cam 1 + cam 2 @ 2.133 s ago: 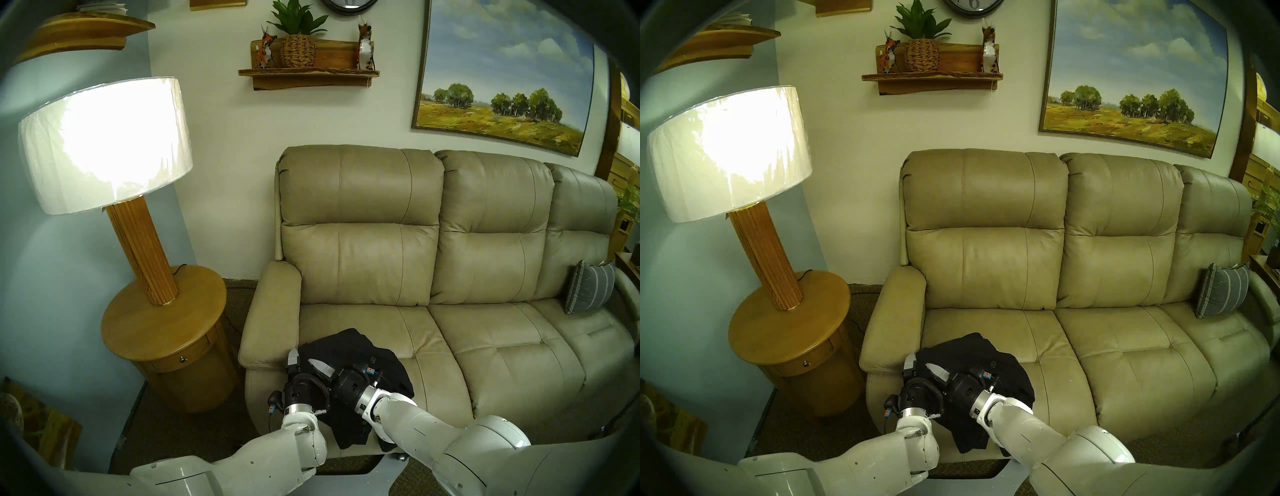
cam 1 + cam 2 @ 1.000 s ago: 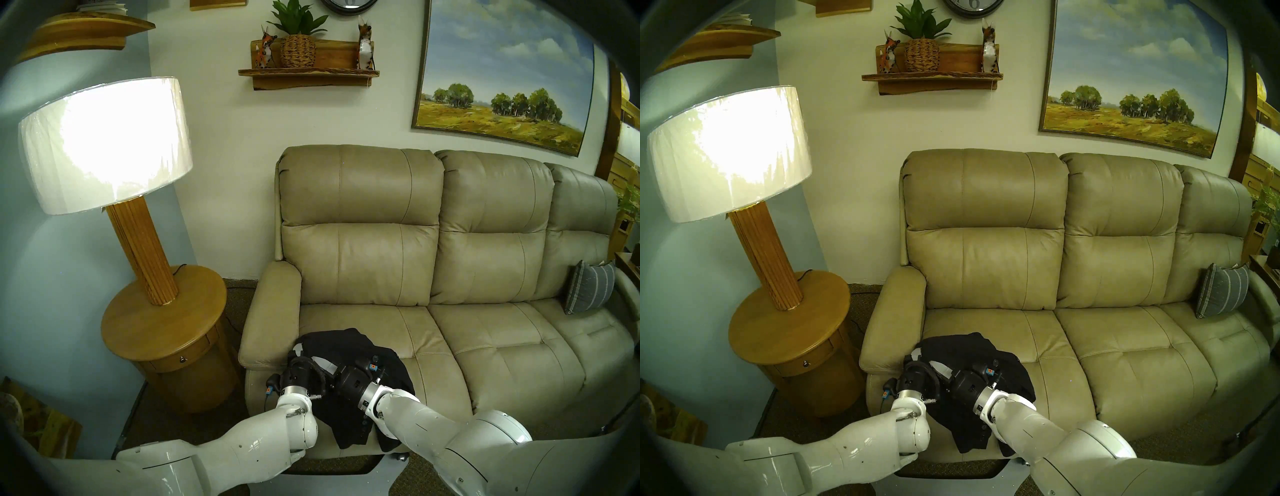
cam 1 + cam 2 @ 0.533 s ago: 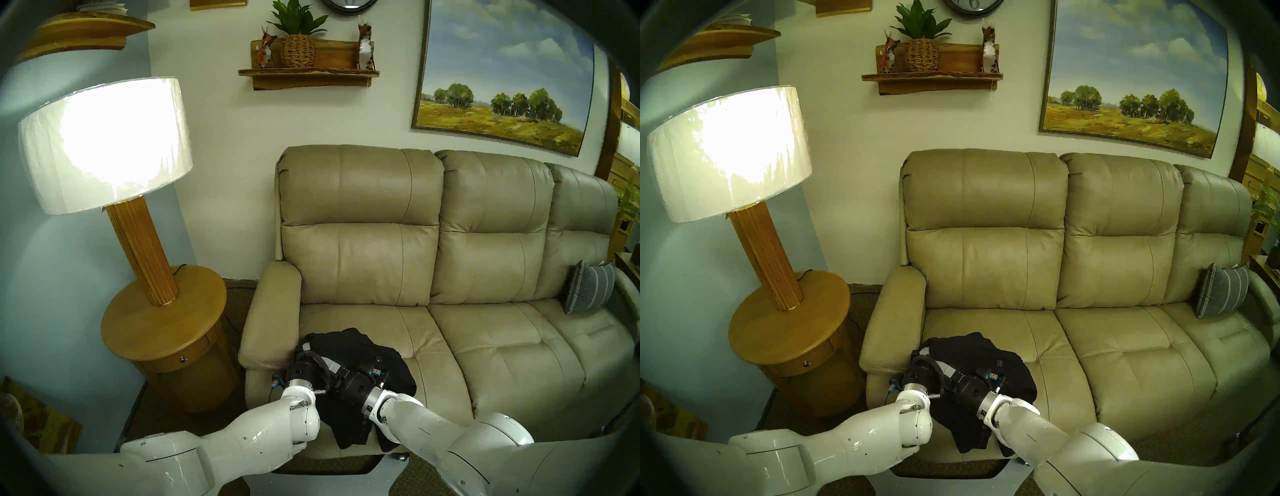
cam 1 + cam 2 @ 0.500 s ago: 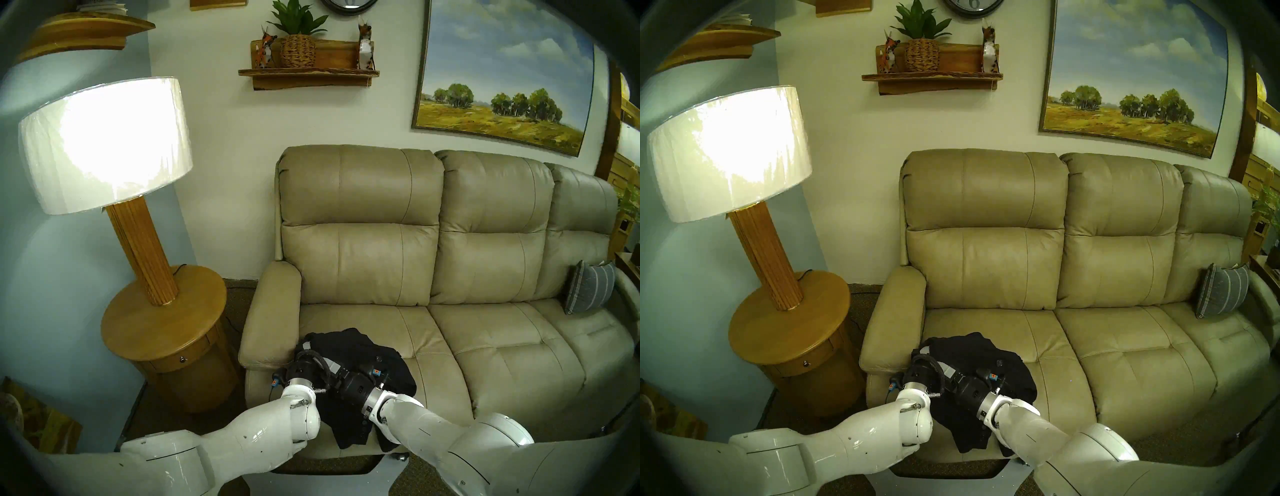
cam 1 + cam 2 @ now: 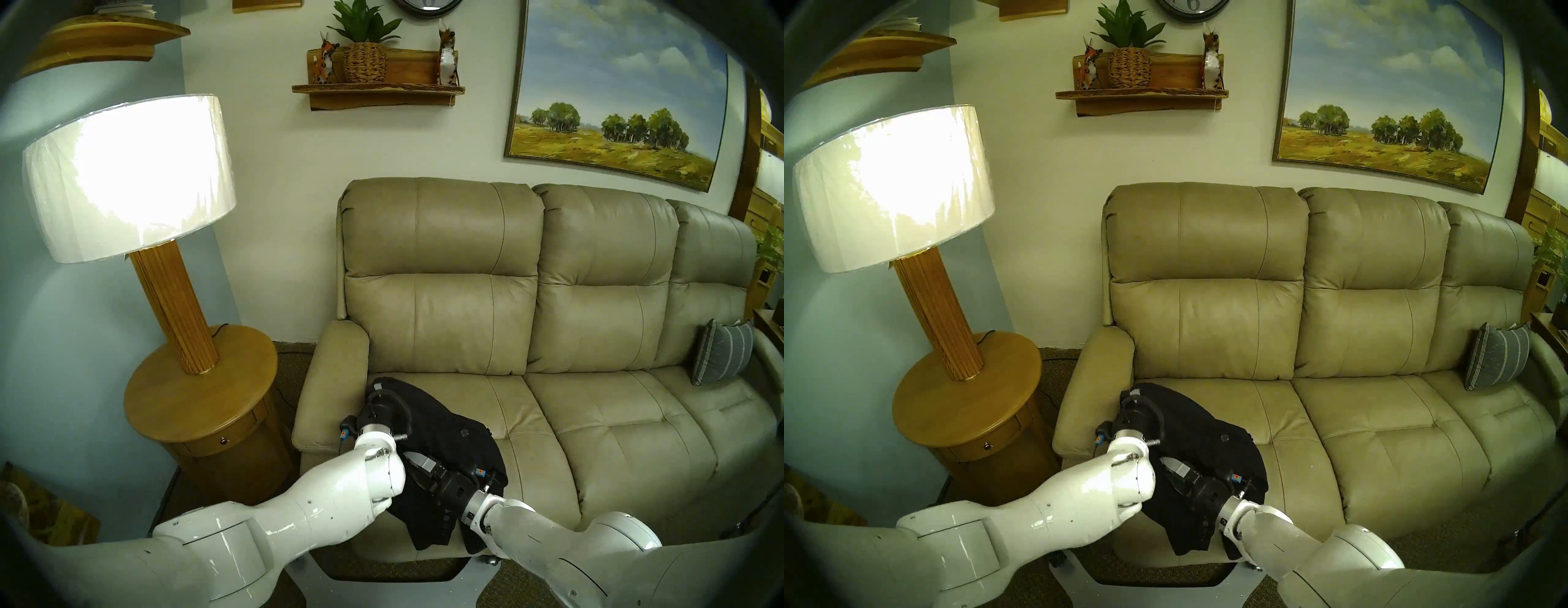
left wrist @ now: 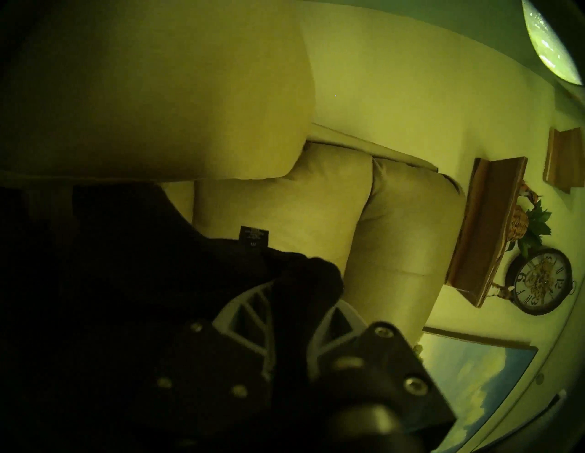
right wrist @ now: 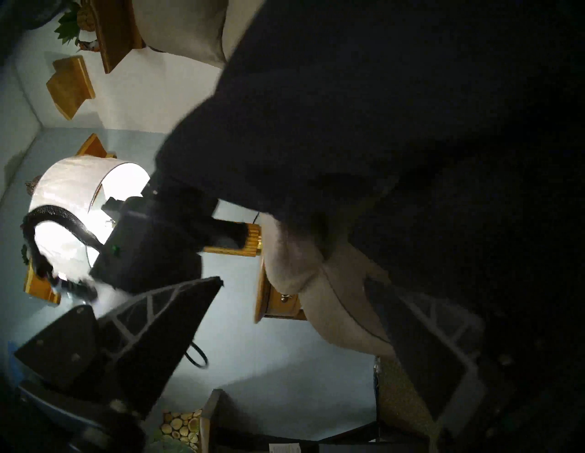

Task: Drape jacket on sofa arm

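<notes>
The black jacket (image 5: 449, 433) lies on the left seat cushion, one end hanging over the seat's front. My left gripper (image 5: 377, 387) is shut on its upper edge and holds it raised right beside the beige sofa arm (image 5: 335, 382). In the left wrist view the fingers (image 6: 250, 316) pinch bunched black fabric (image 6: 300, 275). My right gripper (image 5: 413, 460) is low over the jacket's middle. In the right wrist view its fingers (image 7: 158, 316) stand wide apart, with the jacket (image 7: 380, 126) above them.
A round wooden side table (image 5: 199, 390) with a lit lamp (image 5: 127, 178) stands just left of the sofa arm. A grey striped pillow (image 5: 721, 352) leans at the sofa's far right. A wall shelf (image 5: 377, 89) hangs above.
My left gripper closed on the jacket's edge and lifted it up and back along the sofa arm, stretching the fabric. My right gripper drew back toward the seat's front.
</notes>
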